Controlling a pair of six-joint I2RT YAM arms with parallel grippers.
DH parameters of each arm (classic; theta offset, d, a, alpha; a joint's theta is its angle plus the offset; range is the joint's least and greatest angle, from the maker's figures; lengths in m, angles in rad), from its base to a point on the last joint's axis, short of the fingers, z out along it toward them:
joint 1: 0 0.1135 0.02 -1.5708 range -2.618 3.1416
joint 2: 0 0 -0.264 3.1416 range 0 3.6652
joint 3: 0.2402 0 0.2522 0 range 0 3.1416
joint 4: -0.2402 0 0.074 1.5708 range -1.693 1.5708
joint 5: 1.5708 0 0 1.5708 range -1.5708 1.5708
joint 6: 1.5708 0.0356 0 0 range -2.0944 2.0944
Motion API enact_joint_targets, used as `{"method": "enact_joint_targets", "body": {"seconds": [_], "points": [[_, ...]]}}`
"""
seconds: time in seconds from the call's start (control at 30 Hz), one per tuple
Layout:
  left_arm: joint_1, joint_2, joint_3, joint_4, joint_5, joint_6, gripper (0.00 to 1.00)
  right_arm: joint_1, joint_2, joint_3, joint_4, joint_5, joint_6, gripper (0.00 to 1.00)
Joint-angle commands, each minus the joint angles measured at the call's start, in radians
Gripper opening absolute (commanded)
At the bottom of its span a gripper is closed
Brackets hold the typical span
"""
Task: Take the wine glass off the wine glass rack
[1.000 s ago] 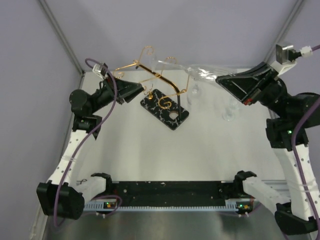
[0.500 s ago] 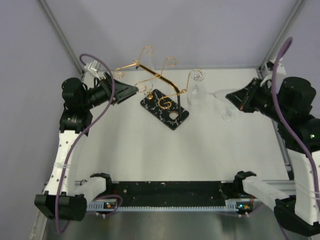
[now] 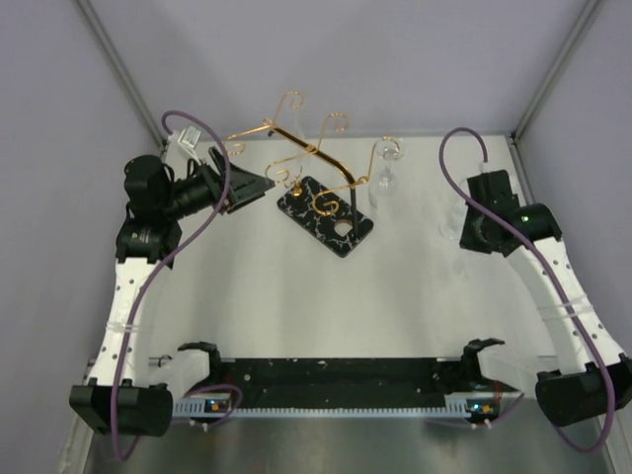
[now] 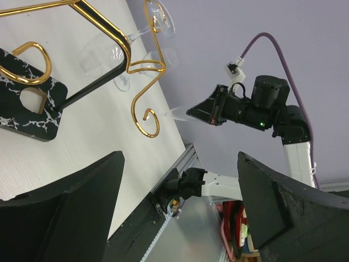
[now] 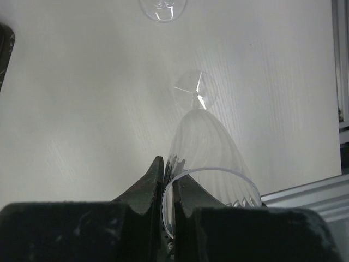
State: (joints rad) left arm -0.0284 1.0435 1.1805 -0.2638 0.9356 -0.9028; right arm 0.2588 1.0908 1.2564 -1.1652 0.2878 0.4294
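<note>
The desk [image 3: 296, 306] carries the wine glass rack [image 3: 326, 215]. Just left of the rack the left hand [image 3: 255, 185] hovers with its fingers spread wide. A nudge from it could rock the rack and shake loose the second glass [image 3: 387, 180] hanging on the rack's right arm. Well right of the rack the right hand [image 5: 168, 169] pinches the wine glass [image 5: 210, 147] by its thin rim only. It could slip or crack, and the foot may land tilted and topple.
</note>
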Motion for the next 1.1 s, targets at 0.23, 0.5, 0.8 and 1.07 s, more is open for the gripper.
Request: {"method": "enact_joint_targets", "body": {"seconds": [0.23, 0.5, 0.8, 1.07], "points": [[0.008, -0.031, 0.028, -0.008, 0.025, 0.050, 0.92, -0.141, 0.018, -0.100, 0.190, -0.050, -0.040, 0.00], [0.008, -0.028, 0.025, 0.005, 0.025, 0.044, 0.91, -0.188, 0.103, -0.054, 0.213, -0.101, -0.041, 0.00], [0.008, -0.027, 0.024, 0.011, 0.026, 0.039, 0.91, -0.237, 0.139, -0.026, 0.225, -0.157, -0.038, 0.05], [0.012, -0.033, 0.019, 0.014, 0.029, 0.035, 0.91, -0.237, 0.138, -0.031, 0.223, -0.161, -0.038, 0.38]]}}
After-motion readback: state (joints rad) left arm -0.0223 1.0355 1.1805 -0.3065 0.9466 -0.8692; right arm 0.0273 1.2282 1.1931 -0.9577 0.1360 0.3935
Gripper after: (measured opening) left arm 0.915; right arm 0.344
